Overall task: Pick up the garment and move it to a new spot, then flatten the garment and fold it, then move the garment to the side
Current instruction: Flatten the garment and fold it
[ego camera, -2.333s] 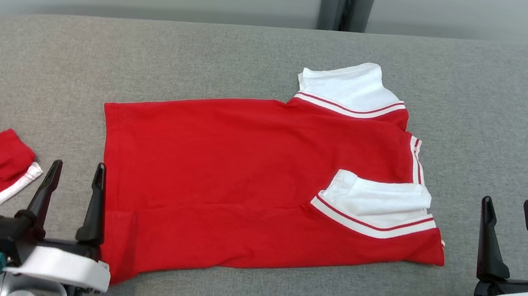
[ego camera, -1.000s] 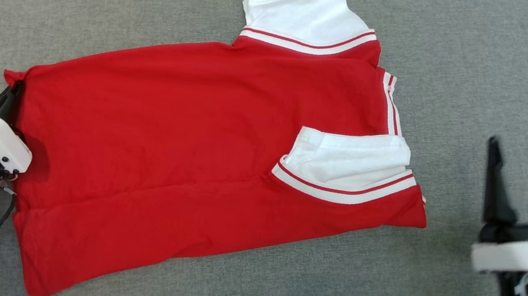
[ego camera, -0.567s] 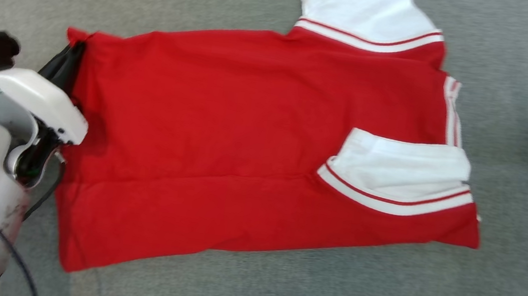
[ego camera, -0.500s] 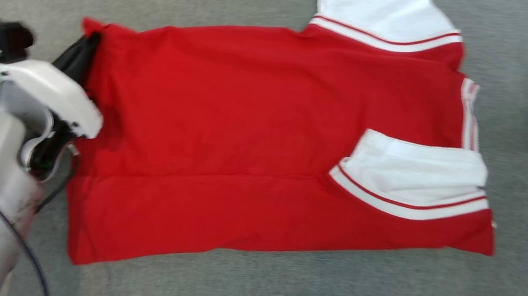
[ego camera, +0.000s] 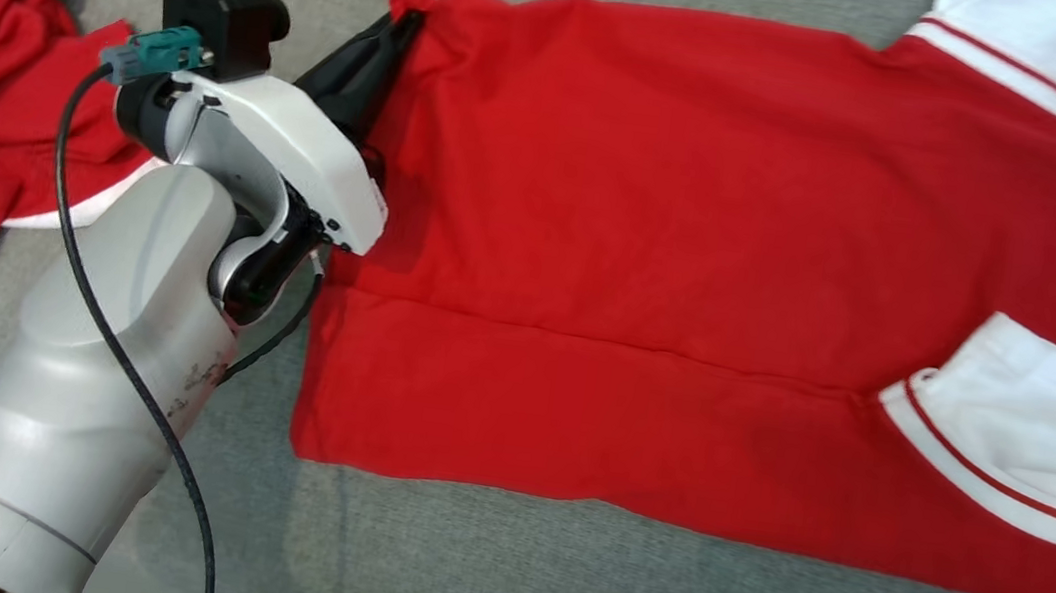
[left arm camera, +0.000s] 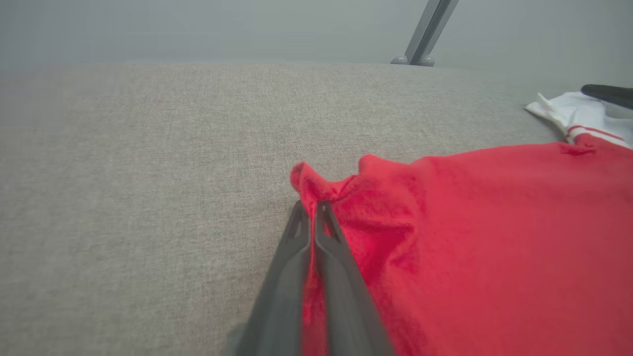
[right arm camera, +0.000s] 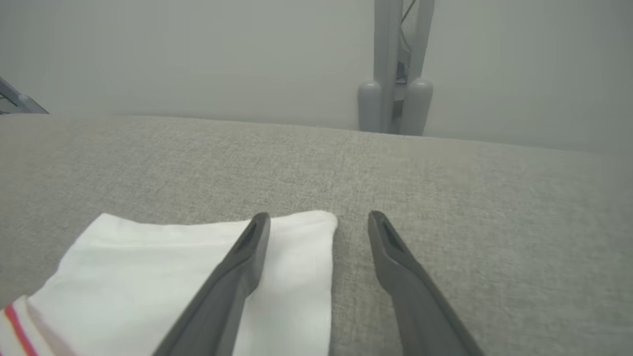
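Folding appears in hand: left pincer [left arm camera: 310, 205] pinches the garment [ego camera: 700, 207] corner; right pincer [right arm camera: 319, 217], spread, must next grip the white sleeve [right arm camera: 148, 267].

The head camera looks steeply down from close above the garment [ego camera: 654, 252], with the left gripper [ego camera: 408, 20] reaching in from that view's lower left. The left wrist camera sits low just behind this gripper's fingers, facing along them over the grey surface [left arm camera: 123, 173] toward the far wall [left arm camera: 198, 29] — the pinched garment corner at its tips is common to both views. The right wrist camera sits equally low behind the right gripper [right arm camera: 319, 215]; the white sleeve [right arm camera: 148, 267] under one of its fingers also shows far right of the left gripper's tips.
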Available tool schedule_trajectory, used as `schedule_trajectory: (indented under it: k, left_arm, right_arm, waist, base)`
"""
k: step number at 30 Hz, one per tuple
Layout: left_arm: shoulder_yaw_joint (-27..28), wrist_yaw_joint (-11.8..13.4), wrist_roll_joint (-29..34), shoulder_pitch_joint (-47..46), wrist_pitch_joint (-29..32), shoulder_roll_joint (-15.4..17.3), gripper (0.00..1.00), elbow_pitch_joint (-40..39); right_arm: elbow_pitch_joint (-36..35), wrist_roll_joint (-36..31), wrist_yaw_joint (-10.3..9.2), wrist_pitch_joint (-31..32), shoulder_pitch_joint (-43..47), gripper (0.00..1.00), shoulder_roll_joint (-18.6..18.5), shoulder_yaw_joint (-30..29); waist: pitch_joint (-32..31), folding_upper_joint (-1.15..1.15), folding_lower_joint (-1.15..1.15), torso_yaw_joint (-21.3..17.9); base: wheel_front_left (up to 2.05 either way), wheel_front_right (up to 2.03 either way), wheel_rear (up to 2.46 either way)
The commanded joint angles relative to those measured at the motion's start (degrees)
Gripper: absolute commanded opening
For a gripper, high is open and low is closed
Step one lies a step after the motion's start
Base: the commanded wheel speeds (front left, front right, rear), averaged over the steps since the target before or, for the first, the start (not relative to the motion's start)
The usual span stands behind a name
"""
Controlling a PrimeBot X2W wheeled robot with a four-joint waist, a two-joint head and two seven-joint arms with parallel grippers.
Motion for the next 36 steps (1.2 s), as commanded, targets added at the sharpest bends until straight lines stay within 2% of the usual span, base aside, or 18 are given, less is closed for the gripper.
schedule_trajectory:
  k: [1, 5, 6, 7, 8, 18, 23, 32, 36]
  left_arm:
    - [-0.5, -0.1, -0.6, -1.1, -0.6, 0.2, 0.0, 0.0]
    - [-2.6, -0.1, -1.8, -2.2, -1.8, 0.3, 0.0, 0.5]
    - [-3.0, -0.1, -2.0, -2.2, -2.1, 0.5, 0.0, 0.6]
    - [-3.3, -0.1, -2.3, -2.3, -2.5, 0.6, 0.0, 0.8]
    - [-3.5, -0.1, -2.7, -2.5, -2.8, 0.8, 0.0, 1.0]
    - [-3.5, -0.1, -4.9, -4.0, -6.0, 3.5, 0.0, 2.1]
    - [-2.9, 0.0, -5.1, -5.4, -6.9, 4.9, 0.0, 1.7]
    - [-1.4, 0.3, -6.9, -5.0, -6.9, 5.9, 0.0, 1.1]
    - [-1.1, 0.1, -9.0, -2.3, -7.1, 6.7, 0.0, -0.9]
  right_arm:
    - [1.2, 1.0, -0.02, 1.5, -1.0, 1.0, -0.7, 0.8]
    - [3.3, 2.8, -0.02, 7.2, -3.8, 0.98, -1.5, 5.6]
    - [3.4, 3.3, -0.02, 7.7, -4.5, 0.59, -1.8, 6.4]
    - [3.7, 4.1, -0.02, 8.6, -5.1, 0.33, -1.8, 7.0]
    - [3.7, 4.3, -0.02, 9.2, -5.8, 0.0, -2.1, 7.8]
    - [0.0, 10.4, -0.02, 5.9, -10.4, 0.0, -3.3, 10.4]
    - [-3.0, 13.0, -0.02, 2.2, -11.0, 0.0, -4.5, 11.3]
    - [-5.8, 16.0, -0.02, -1.3, -9.3, 0.0, -5.1, 14.5]
    - [-9.8, 18.2, -0.02, -3.3, -7.1, 0.0, -5.9, 15.7]
  waist:
    - [1.6, 0.0, 0.0, 1.7]
    - [2.3, 0.0, 0.0, 2.3]
    - [2.3, 0.0, 0.0, 2.3]
    - [2.4, 0.0, 0.0, 2.3]
    - [2.5, 0.0, 0.0, 2.2]
    - [1.1, 0.0, 0.0, -0.9]
    - [-0.1, 0.0, 0.0, -2.6]
    - [-1.6, 0.0, 0.0, -5.0]
    - [-2.4, 0.0, 0.0, -6.2]
  base:
    - [0.0, 0.0, 0.0]
    - [0.0, 0.0, 0.0]
    - [0.0, 0.0, 0.0]
    - [0.0, 0.0, 0.0]
    - [0.0, 0.0, 0.0]
    - [0.0, 0.0, 0.0]
    - [0.0, 0.0, 0.0]
    - [0.0, 0.0, 0.0]
    - [0.0, 0.0, 0.0]
